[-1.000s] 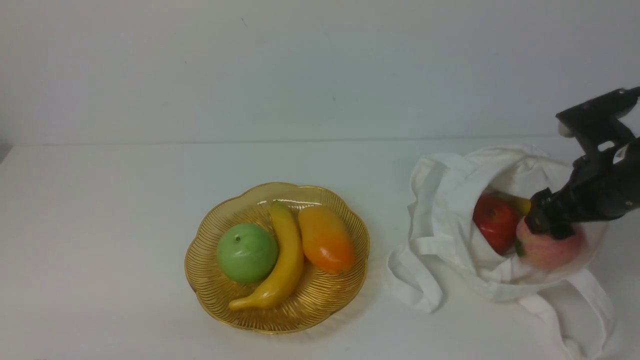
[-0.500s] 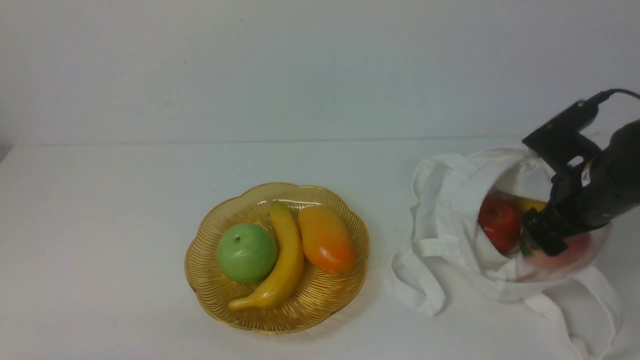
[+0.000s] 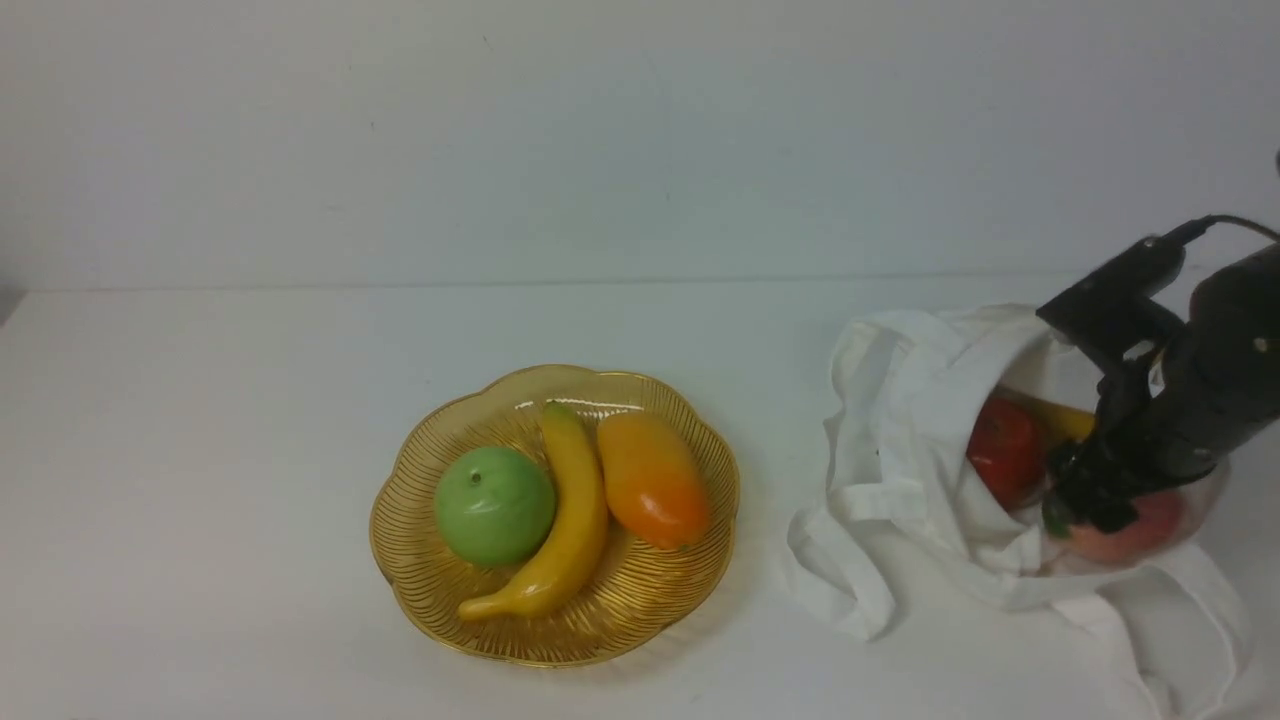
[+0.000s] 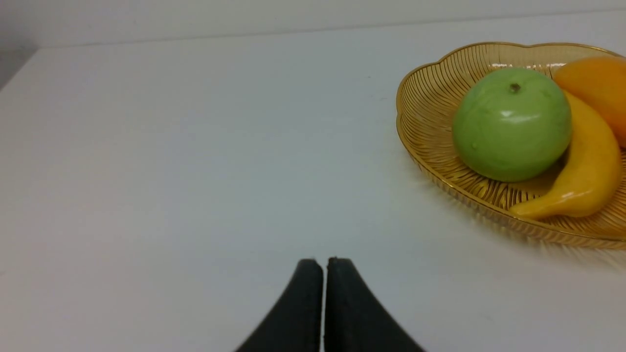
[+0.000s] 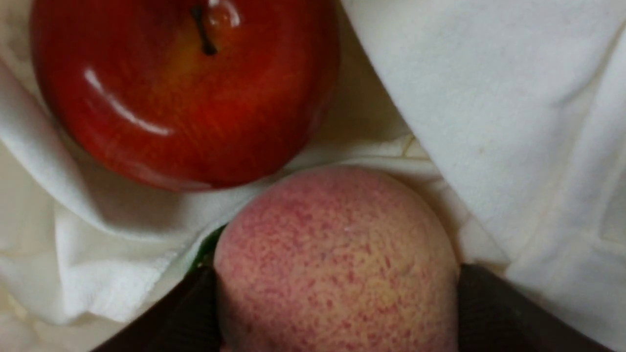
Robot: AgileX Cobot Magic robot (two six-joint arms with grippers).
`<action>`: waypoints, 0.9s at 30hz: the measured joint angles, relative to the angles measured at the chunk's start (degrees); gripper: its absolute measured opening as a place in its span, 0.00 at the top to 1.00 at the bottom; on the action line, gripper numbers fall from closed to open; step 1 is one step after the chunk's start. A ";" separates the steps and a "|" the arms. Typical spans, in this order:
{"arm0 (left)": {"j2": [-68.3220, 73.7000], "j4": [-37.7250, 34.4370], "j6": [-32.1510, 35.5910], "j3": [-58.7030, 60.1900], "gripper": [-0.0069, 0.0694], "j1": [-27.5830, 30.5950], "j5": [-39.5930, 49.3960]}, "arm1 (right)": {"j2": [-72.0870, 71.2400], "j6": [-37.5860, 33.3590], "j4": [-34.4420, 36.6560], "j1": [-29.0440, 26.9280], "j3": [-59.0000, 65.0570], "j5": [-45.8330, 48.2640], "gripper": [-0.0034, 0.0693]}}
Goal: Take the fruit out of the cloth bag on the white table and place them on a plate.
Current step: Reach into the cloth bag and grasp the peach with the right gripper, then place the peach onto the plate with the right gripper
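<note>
The white cloth bag (image 3: 900, 440) lies open on the white table (image 3: 200, 450) at the right. Inside it are a red apple (image 3: 1003, 450), a small yellow fruit (image 3: 1065, 420) behind it, and a pink speckled peach (image 3: 1130, 535). My right gripper (image 3: 1095, 505) reaches into the bag's mouth. In the right wrist view both black fingers (image 5: 489, 308) press against the sides of the peach (image 5: 337, 259), with the red apple (image 5: 181, 93) just beyond. The amber plate (image 3: 420, 580) sits mid-table. My left gripper (image 4: 323, 261) is shut and empty, low over bare table beside the plate (image 4: 430, 122).
On the plate lie a green apple (image 3: 494, 520), a banana (image 3: 570, 520) and an orange mango (image 3: 652, 480). The bag's straps and loose folds (image 3: 840, 590) spread toward the plate and the table's front right.
My right gripper has dropped lower into the bag and its jaws have drawn in around the peach. The bag's mouth has shifted slightly. The plate and its fruit have not moved.
</note>
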 joint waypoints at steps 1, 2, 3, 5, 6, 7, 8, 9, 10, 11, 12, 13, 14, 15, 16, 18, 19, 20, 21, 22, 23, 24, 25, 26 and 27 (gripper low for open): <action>0.00 0.00 0.00 0.00 0.92 0.00 0.00 | -0.16 0.05 0.00 0.00 0.00 0.42 0.19; 0.00 0.00 0.00 0.00 0.92 0.00 0.00 | -0.52 0.06 0.12 0.00 0.00 0.99 0.19; 0.00 0.00 0.00 0.00 0.92 0.00 0.00 | -1.23 0.06 0.65 0.00 0.00 1.58 0.19; 0.00 0.00 0.00 0.00 0.92 0.00 0.00 | -2.98 0.06 2.46 0.00 0.00 2.27 0.19; 0.00 0.00 0.00 0.00 0.92 0.00 0.00 | -3.21 0.06 2.46 0.00 0.00 2.30 0.19; 0.00 0.00 0.00 0.00 0.92 0.00 0.00 | -4.22 0.06 3.75 0.00 0.00 2.42 0.19; 0.00 0.00 0.00 0.00 0.92 0.00 0.00 | -6.70 0.01 6.25 0.00 0.00 2.68 0.19; 0.00 0.00 0.00 0.00 0.92 0.00 0.00 | -8.05 -0.12 7.85 0.00 0.00 2.77 0.19; 0.00 0.00 0.00 0.00 0.92 0.00 0.00 | -9.07 -0.36 9.13 0.00 0.00 2.81 0.19; 0.00 0.00 0.00 0.00 0.92 0.00 0.00 | -10.18 -0.60 10.62 0.00 0.00 2.81 0.19; 0.00 0.00 0.00 0.00 0.92 0.00 0.00 | -11.00 -0.82 11.77 0.00 0.00 2.81 0.19; 0.00 0.00 0.00 0.00 0.92 0.00 0.00 | -12.04 -1.11 13.47 0.00 0.00 2.83 0.19; 0.00 0.00 0.00 0.00 0.92 0.00 0.00 | -12.76 -1.35 14.66 0.00 -0.13 3.29 0.19; 0.00 0.00 0.00 0.00 0.92 0.00 0.00 | -13.36 -1.67 16.60 0.00 -0.38 4.01 0.19; 0.00 0.00 0.00 0.00 0.92 0.00 0.00 | -13.47 -1.67 16.97 0.00 -0.46 4.17 0.19; 0.00 0.00 0.00 0.00 0.92 0.00 0.00 | -14.60 -4.18 22.79 0.06 -1.49 5.58 0.19; 0.00 0.00 0.00 0.00 0.92 0.00 0.00 | -15.08 -6.25 26.00 0.24 -2.05 6.09 0.19; 0.00 0.00 0.00 0.00 0.92 0.00 0.00 | -15.62 -8.85 29.45 0.91 -2.76 6.62 0.19; 0.00 0.00 0.00 0.00 0.92 0.00 0.00 | -15.90 -11.83 33.15 1.67 -3.23 6.83 0.19; 0.00 0.00 0.00 0.00 0.92 0.00 0.00 | -16.03 -14.41 36.30 2.67 -3.77 7.02 0.19; 0.00 0.00 0.00 0.00 0.92 0.00 0.00 | -16.08 -18.45 41.19 4.65 -4.26 6.95 0.19; 0.00 0.00 0.00 0.00 0.92 0.00 0.00 | -15.96 -21.06 44.34 6.19 -4.57 6.54 0.19; 0.00 0.00 0.00 0.00 0.92 0.00 0.00 | -15.66 -24.17 48.10 8.32 -4.69 5.62 0.19; 0.00 0.00 0.00 0.00 0.92 0.00 0.00 | -15.20 -26.51 50.74 10.56 -4.75 4.40 0.19; 0.00 0.00 0.00 0.00 0.92 0.00 0.00 | -14.32 -29.07 53.65 12.76 -4.81 2.75 0.19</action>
